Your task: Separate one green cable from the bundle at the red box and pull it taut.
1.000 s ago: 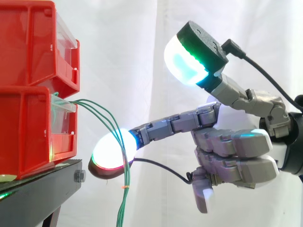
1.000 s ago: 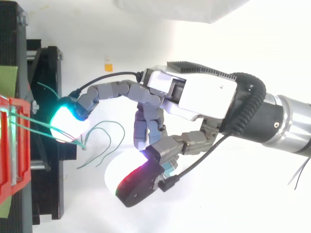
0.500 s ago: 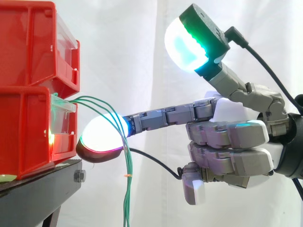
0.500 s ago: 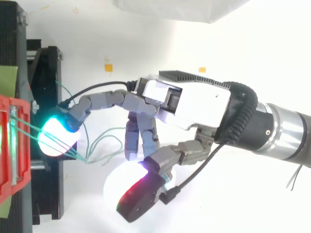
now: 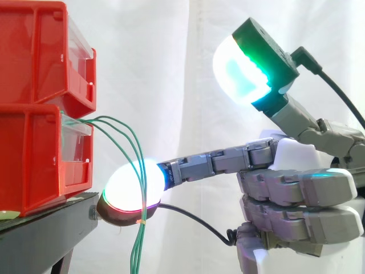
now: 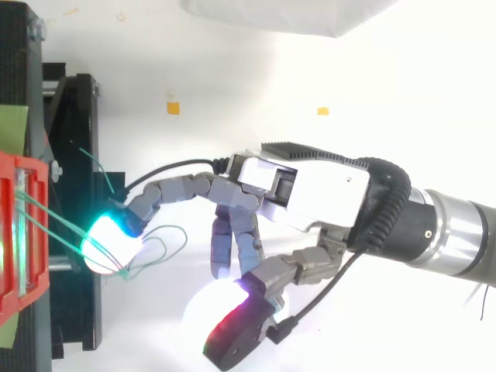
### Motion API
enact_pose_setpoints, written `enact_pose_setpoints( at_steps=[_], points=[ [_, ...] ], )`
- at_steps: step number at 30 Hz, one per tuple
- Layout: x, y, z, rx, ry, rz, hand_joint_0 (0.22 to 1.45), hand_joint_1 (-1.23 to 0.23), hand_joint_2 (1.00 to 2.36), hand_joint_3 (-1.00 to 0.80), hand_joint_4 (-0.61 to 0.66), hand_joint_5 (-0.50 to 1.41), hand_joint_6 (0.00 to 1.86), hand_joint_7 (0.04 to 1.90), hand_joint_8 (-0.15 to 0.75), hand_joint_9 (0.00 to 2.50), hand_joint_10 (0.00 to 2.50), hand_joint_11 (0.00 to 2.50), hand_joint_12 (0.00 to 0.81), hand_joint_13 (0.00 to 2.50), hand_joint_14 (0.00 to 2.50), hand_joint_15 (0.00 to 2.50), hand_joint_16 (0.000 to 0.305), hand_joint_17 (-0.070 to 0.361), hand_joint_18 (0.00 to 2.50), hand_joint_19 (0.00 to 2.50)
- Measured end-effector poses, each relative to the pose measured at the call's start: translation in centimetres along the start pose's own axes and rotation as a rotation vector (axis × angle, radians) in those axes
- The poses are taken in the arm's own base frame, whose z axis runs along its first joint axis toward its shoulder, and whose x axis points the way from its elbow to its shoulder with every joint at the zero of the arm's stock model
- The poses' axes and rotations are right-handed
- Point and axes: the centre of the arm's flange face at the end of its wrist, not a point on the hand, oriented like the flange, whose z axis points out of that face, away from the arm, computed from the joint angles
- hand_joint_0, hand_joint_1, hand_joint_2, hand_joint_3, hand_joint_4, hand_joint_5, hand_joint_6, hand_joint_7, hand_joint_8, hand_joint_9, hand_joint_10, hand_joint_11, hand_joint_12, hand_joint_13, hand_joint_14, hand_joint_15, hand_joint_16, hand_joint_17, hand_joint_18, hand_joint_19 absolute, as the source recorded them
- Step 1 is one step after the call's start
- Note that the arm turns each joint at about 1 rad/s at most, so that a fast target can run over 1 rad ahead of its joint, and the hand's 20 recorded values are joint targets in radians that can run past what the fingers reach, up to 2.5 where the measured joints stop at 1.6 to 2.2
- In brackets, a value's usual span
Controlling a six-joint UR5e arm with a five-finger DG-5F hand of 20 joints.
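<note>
Since half a second ago, the hand (image 5: 296, 191) has been drawn slightly back from the lower red bin (image 5: 34, 154) at the left edge and lowered a little. Nothing is grasped: one finger is stretched straight out to the left with its glowing pad (image 5: 134, 184) laid against the green cables (image 5: 137, 251), the thumb (image 5: 242, 74) is raised well apart at upper right, and the other fingers are folded. From the bin's front the cables are seen arching right, passing over the pad and hanging down beside the black stand (image 5: 45, 228) at lower left.
</note>
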Motion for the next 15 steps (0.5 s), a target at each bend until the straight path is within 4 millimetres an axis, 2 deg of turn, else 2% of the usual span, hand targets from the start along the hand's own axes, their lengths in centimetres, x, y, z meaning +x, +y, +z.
enact_pose_setpoints(
  at_steps=[8,15],
  points=[
    [0.38,-0.17,-0.36,0.015,0.003,0.074,0.4,-0.52,1.0,-0.5,0.35,-0.15,0.5,0.66,0.388,2.11,0.02,0.44,0.561,2.17,0.02,0.59,0.089,0.2,2.5,0.25],
    [0.42,-0.21,-0.42,0.018,0.004,0.092,0.42,-0.58,1.0,-0.5,0.34,-0.15,0.5,0.67,0.387,2.1,0.02,0.45,0.558,2.16,0.02,0.59,0.088,0.198,2.5,0.27]
  ],
)
